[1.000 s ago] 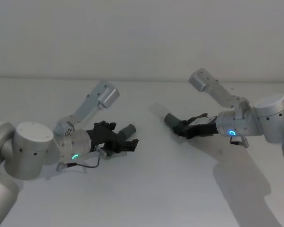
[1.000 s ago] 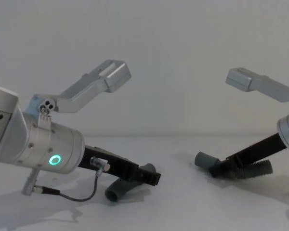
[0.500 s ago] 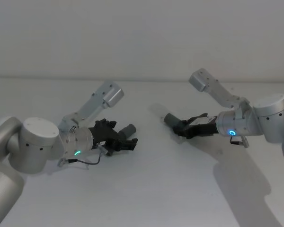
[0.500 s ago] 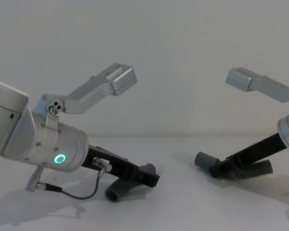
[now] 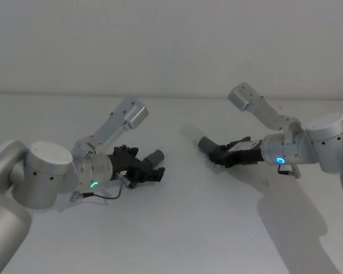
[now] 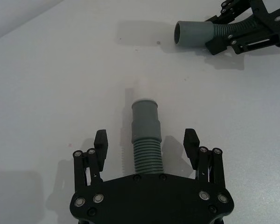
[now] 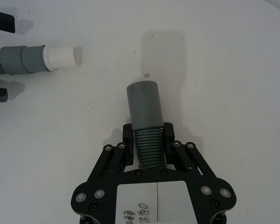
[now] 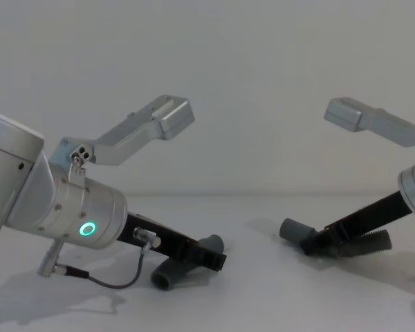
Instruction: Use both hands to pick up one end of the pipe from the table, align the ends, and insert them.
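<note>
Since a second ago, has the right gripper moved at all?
No. In the head view the right gripper stays clamped on its hose piece, just as far from the back edge of the table as before.

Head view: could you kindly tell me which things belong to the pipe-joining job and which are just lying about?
Job: left gripper, open around white-tipped hose piece; right gripper, shut on socket hose piece; table.
Bystanders: wall; left arm's cable.

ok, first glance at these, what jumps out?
The left gripper sits open astride the white-tipped hose piece lying on the white table, at left. At right, the right gripper is shut on the ribbed body of the socket hose piece; the pieces are apart, not aligned.
</note>
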